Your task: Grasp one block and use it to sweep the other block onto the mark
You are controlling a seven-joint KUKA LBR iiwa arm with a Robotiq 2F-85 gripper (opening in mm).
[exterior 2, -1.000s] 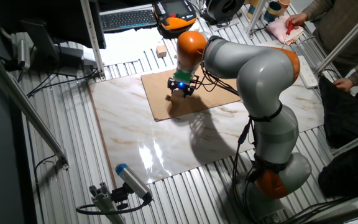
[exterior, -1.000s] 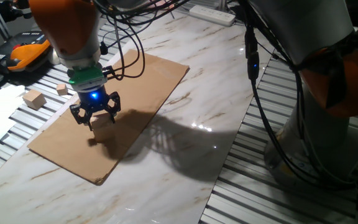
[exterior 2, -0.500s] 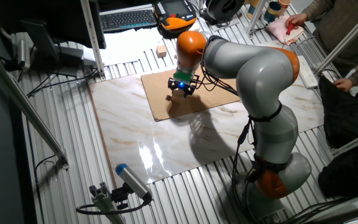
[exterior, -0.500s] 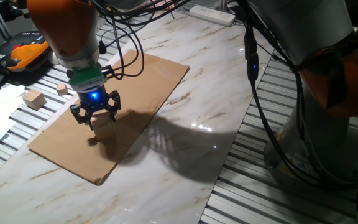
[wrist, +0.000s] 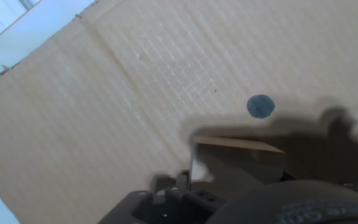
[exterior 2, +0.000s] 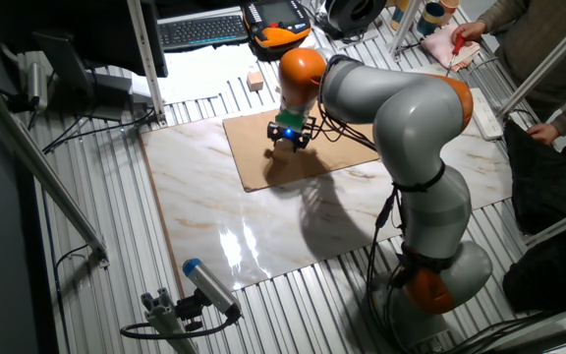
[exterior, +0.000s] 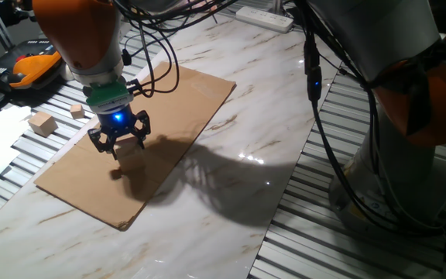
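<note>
My gripper (exterior: 118,144) hangs low over the brown cardboard sheet (exterior: 178,105) and is shut on a light-tan wooden block (exterior: 129,148). The gripper also shows in the other fixed view (exterior 2: 288,135). In the hand view the held block (wrist: 238,160) sits in shadow just above the hand's dark body. The mark, a small dark round dot (wrist: 261,106), lies on the cardboard just beyond the block, a short gap away. A second tan cube (exterior: 43,122) lies on the metal slats off the cardboard's left side. It is also in the other fixed view (exterior 2: 254,79).
A much smaller tan cube (exterior: 77,111) lies on the slats near the second cube. An orange-and-black device (exterior: 29,66) and papers sit at the far left. A white power strip (exterior: 265,17) lies at the back. Cables hang from the arm.
The gripper with the block has shifted very slightly toward the back of the cardboard. The cubes on the slats have not moved.
</note>
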